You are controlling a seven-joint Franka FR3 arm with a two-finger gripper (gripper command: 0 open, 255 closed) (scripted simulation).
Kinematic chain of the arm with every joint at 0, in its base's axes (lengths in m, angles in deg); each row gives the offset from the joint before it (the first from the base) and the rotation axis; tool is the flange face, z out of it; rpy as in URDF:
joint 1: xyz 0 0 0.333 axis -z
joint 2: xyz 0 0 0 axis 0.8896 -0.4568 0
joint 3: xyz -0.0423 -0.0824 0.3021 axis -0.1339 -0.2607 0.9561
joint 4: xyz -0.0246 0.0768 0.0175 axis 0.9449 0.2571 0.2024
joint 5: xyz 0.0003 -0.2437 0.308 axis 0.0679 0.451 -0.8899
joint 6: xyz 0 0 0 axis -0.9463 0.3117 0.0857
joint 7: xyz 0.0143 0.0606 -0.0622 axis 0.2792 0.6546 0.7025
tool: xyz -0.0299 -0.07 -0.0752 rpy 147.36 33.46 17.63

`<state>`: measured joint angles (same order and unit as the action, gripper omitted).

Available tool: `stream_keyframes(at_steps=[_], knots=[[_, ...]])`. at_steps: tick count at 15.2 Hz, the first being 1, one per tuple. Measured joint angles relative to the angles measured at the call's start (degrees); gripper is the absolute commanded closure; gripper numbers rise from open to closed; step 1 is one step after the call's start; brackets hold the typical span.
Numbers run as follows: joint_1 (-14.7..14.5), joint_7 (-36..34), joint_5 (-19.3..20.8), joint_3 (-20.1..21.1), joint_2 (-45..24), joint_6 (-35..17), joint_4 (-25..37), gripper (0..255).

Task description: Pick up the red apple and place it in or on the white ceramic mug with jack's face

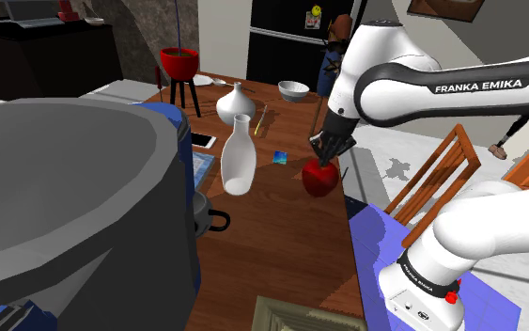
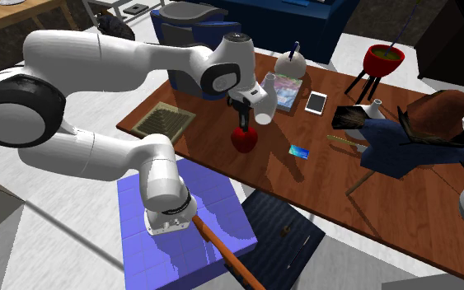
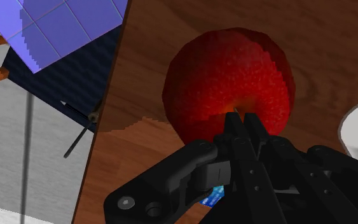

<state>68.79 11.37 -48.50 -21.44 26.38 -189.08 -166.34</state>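
The red apple [image 1: 320, 178] rests on the brown wooden table [image 1: 281, 254] close to its edge by the stand; it also appears in the second exterior view [image 2: 243, 141] and right under the hand in the wrist view [image 3: 231, 76]. My black gripper [image 1: 329, 150] hangs straight above it, fingers shut, tips meeting at the apple's top beside its thin stem [image 3: 236, 110]. A greyish mug with a dark handle [image 1: 208, 219] stands further toward the shoulder view's left, half hidden behind a big grey object; no face shows on it.
A tall white vase [image 1: 239, 156] stands close to the apple, and a round white vase [image 1: 237, 103] farther back. A phone [image 1: 201, 141], a small blue card [image 1: 279, 157], a white bowl [image 1: 293, 90] and a red pot on a stand [image 1: 179, 64] are also on the table. A wooden chair [image 1: 427, 179] stands beside it.
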Motion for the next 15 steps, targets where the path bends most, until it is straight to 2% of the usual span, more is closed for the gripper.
stream_keyframes(at_steps=[15], knots=[[0.9, 0.6, 2.0, -2.6, 1.7, 12.2, 10.5, 255]])
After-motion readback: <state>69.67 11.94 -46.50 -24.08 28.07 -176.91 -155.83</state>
